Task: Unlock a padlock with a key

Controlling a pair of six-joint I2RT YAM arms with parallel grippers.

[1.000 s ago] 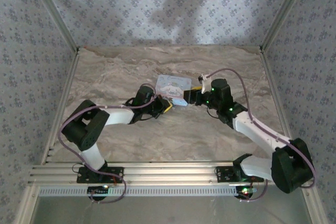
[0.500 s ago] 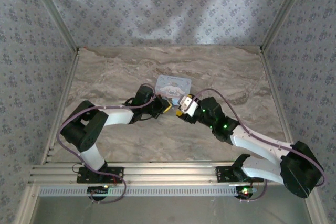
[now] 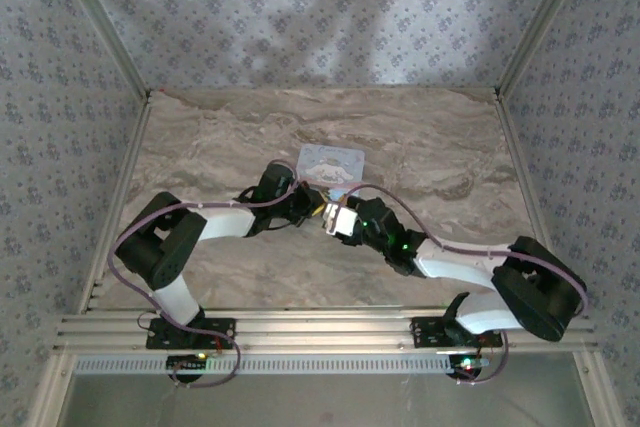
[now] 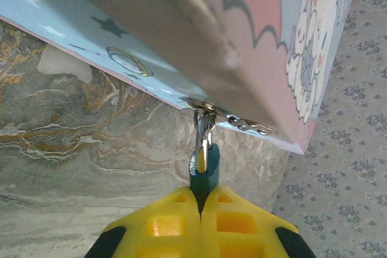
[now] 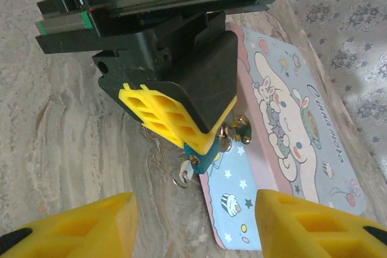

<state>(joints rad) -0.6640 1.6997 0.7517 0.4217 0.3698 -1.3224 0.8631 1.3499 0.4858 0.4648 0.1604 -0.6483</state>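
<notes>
The small dark blue-grey padlock (image 4: pixel 204 172) hangs by its shackle from the hasp (image 4: pixel 208 108) of a light-blue cartoon tin (image 4: pixel 266 40). My left gripper (image 4: pixel 201 193) is shut on the padlock's body. In the right wrist view the padlock (image 5: pixel 203 154) pokes out below the left gripper's yellow fingers (image 5: pixel 172 115). A silver key (image 5: pixel 186 171) on a small ring sticks out of its lower end. My right gripper (image 5: pixel 195 225) is open, its pads wide apart, just short of the key. From the top, both grippers (image 3: pixel 316 203) (image 3: pixel 329 217) meet at the tin's near edge.
The tin (image 3: pixel 332 160) lies flat on the marble tabletop (image 3: pixel 430 137), mid-table. Patterned walls and metal frame rails (image 3: pixel 100 37) close in the table on three sides. Bare marble stretches left, right and behind the tin.
My right arm has swung left and down from beside the tin's right edge to face the padlock and key. The left gripper has kept its hold and place.
</notes>
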